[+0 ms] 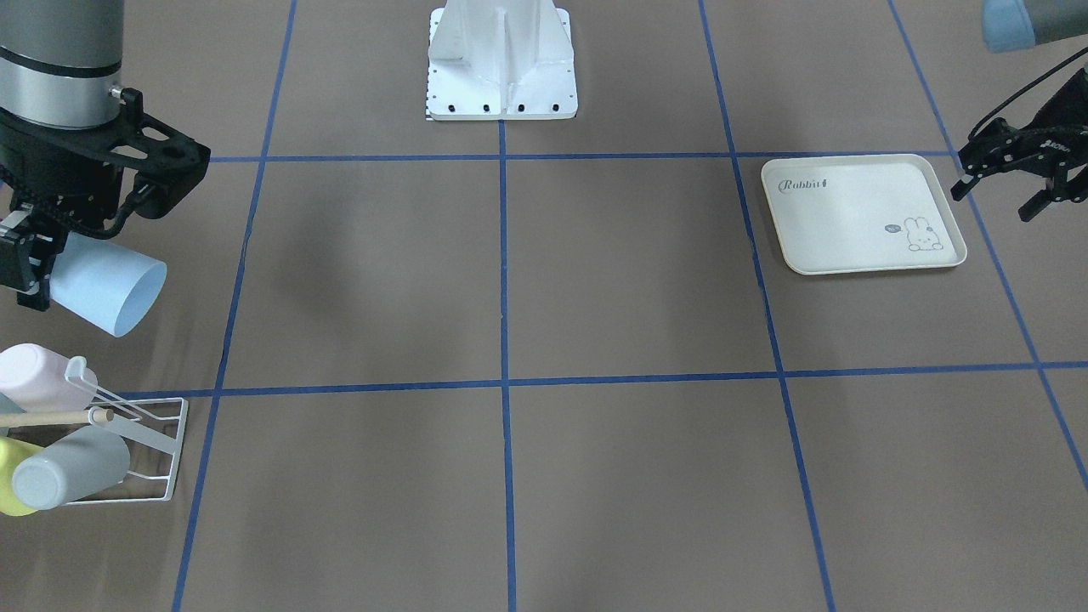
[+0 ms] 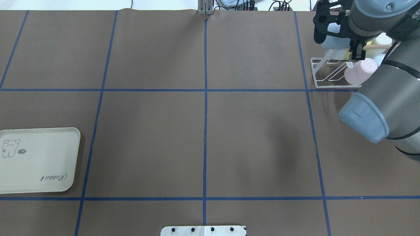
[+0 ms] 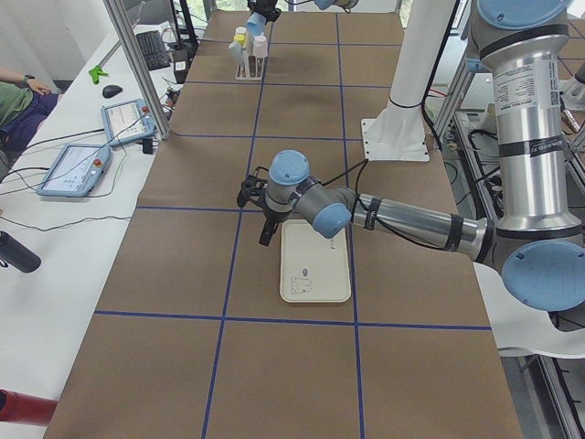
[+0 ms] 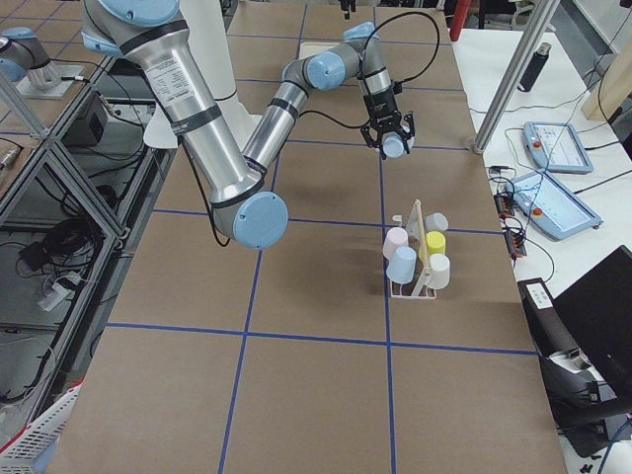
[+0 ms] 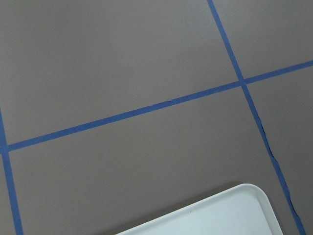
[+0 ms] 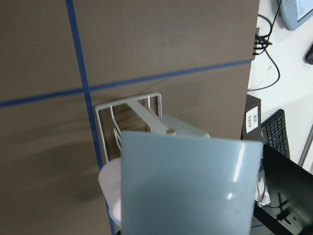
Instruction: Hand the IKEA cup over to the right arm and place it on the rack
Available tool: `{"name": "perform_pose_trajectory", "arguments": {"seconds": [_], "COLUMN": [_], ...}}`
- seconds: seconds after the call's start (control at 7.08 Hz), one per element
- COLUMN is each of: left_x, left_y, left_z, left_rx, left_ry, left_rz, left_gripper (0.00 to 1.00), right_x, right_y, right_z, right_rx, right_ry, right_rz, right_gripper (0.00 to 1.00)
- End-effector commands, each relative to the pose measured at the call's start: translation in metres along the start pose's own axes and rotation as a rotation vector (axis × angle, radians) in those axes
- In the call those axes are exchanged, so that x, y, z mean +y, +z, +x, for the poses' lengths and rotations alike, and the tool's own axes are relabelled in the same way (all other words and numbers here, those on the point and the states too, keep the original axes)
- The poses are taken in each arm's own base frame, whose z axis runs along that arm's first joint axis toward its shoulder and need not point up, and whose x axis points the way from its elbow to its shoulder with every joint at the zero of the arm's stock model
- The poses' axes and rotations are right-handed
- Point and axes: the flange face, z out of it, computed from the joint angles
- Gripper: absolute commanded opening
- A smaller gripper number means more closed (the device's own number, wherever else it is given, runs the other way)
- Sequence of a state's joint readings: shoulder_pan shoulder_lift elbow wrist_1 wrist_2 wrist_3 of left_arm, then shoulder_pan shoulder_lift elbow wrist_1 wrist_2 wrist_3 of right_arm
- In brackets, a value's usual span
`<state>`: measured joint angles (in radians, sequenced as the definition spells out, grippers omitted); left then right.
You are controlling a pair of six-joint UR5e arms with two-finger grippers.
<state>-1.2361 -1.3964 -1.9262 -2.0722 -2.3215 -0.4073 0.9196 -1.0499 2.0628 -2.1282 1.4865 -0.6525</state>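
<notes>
A pale blue plastic cup (image 1: 106,289) hangs in the air above a small white wire rack (image 1: 174,442), at the robot's right end of a brown table marked with blue tape lines (image 1: 637,280). The right gripper (image 1: 38,274) is clamped on the cup's closed base end. The cup's long axis is tilted, with the open mouth facing down and toward the table's middle. In the right wrist view the rack shows just past the cup's rim.

The rack already carries a pink cup (image 1: 34,378), a grey-blue cup (image 1: 68,476) and a yellow cup (image 1: 10,489), and a pale wooden dowel (image 1: 51,417) lies across it. One slanted prong with a flat tab (image 1: 79,372) stands bare beside the pink cup. The hand-over looks done, and what remains is probably lowering the mouth over that prong.

The left gripper (image 1: 996,197), jaws wide and empty, hovers far off beside a cream rectangular tray with a rabbit print (image 1: 850,212).
</notes>
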Motion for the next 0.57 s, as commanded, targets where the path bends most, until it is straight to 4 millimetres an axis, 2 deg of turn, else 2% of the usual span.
{"name": "perform_pose_trajectory", "arguments": {"seconds": [0.0,0.42], "left_x": [0.0,-0.002], "left_y": [0.0,0.0], "left_z": [-0.001,0.001], "left_rx": [0.0,0.003], "left_ry": [-0.002,0.0], "left_rz": [0.001,0.001], "left_gripper": [1.0,1.0], "right_x": [0.016,-0.013], "right_y": [0.022,0.072], "right_z": [0.006,-0.007], "right_rx": [0.054,0.077], "right_ry": [-0.203,-0.4], "right_rz": [-0.186,-0.367], "right_gripper": [0.45,0.43]}}
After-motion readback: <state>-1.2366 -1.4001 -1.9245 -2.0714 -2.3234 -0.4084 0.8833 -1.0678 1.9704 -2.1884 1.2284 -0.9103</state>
